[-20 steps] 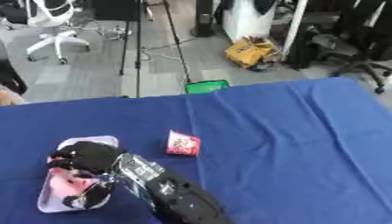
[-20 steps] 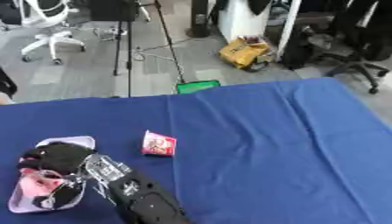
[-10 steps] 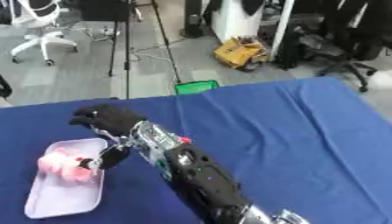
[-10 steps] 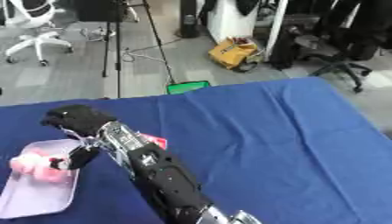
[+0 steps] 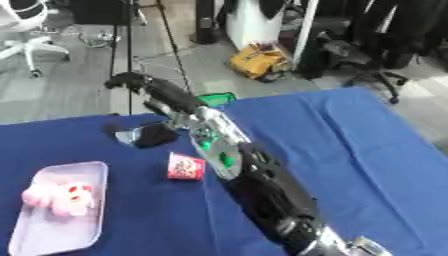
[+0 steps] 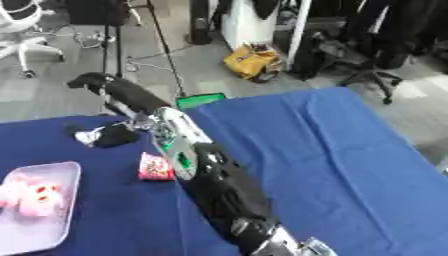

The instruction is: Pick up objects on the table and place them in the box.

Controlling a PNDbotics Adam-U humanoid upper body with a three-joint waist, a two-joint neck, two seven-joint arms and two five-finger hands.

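A pink plush toy lies in a pale shallow tray at the near left of the blue table. A small red-and-white packet lies on the cloth to the tray's right. My right arm comes in from the lower right and stretches across the table to the far left. Its hand is raised beyond the table's far edge, dark and blurred, well clear of the packet and the tray. Nothing shows in it. My left hand is out of view.
My right hand's thumb, dark with a pale bit, is raised above the cloth, near the far edge. The blue cloth stretches bare to the right. Beyond the table are a green item, a yellow bag and office chairs.
The right hand has left the tray and swung up and away toward the far edge and to the right. The pink toy stays in the tray. The camera has also shifted.
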